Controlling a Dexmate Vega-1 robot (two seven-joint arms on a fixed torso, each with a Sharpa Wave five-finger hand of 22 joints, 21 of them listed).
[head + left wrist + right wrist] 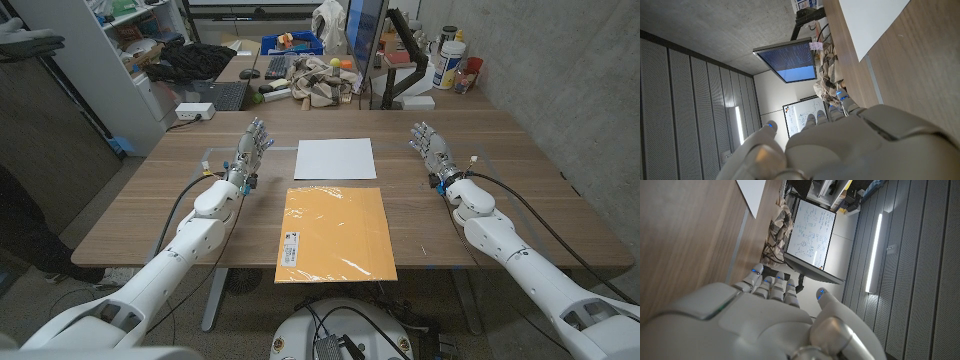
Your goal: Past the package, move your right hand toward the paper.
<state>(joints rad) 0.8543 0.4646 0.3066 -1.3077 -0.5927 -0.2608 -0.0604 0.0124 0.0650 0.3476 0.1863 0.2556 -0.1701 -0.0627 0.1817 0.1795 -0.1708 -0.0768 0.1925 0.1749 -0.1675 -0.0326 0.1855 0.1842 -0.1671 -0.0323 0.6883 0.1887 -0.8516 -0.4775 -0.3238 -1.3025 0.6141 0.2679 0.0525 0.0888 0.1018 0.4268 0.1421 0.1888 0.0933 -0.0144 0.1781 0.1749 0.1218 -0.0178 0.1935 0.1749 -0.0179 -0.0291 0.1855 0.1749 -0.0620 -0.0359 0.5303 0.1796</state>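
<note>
A white sheet of paper (335, 158) lies at the table's middle, toward the far side. Just in front of it lies an orange package (335, 232) with a small white label at its near left corner. My right hand (429, 144) stands to the right of the paper, fingers apart and extended, holding nothing. My left hand (252, 144) stands to the left of the paper, likewise open. The left wrist view shows the palm of the left hand (855, 145) and a corner of the paper (867, 22). In the right wrist view the right hand (755, 320) reaches out with the paper's corner (752, 192) beyond it.
Clutter lines the table's far edge: a keyboard (220, 96), a blue bin (291, 44), a bag (318, 80), a monitor (365, 35) and bottles (452, 60). A shelf unit (110, 60) stands at the far left.
</note>
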